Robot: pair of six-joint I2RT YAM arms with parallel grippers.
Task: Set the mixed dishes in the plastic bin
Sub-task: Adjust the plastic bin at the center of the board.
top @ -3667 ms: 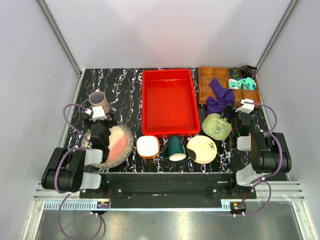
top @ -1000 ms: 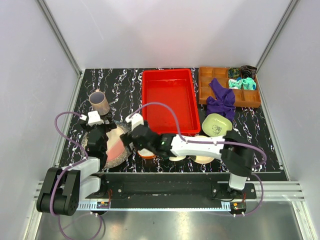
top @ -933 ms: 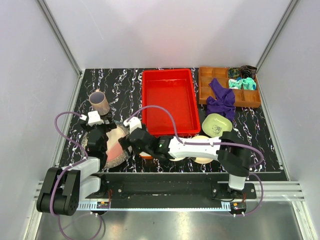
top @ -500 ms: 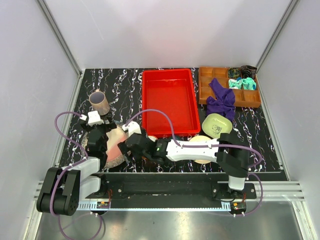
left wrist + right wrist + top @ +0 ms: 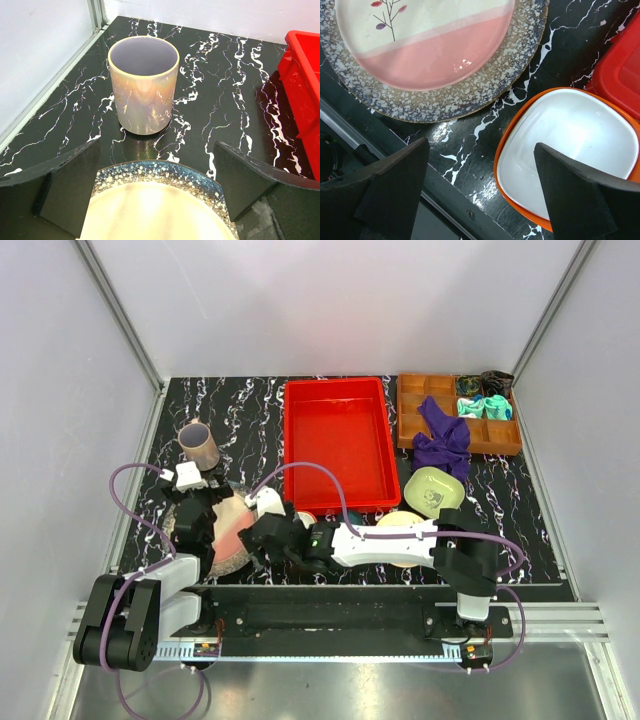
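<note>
Left gripper (image 5: 157, 150): jaws wide apart, nothing between them. It hangs low over the far rim of the grey plate (image 5: 165, 172), at the near left of the table (image 5: 250, 410). The cup (image 5: 143, 90) stands upright just beyond that rim, apart from both fingers. Right gripper (image 5: 480, 150): jaws likewise spread wide, holding nothing. The right arm reaches leftward across the near row of dishes. Its gripper points down at bare table between the grey plate and the orange bowl (image 5: 570, 150), and neither finger touches either dish. The pink plate (image 5: 425, 40) lies flat on the grey plate. The orange bowl sits upright, just beside the near wall of the bin (image 5: 338, 440). The bin stands at centre far, its red floor bare. The yellow plate (image 5: 398, 523) lies near and right of the bin, partly covered by the right arm. The green bowl (image 5: 432, 490) sits just beyond it, to the right. Every dish seen is on the table, outside the bin. A tray (image 5: 412, 400) stands at far right, with a purple cloth (image 5: 440, 440) draped over its near edge.
</note>
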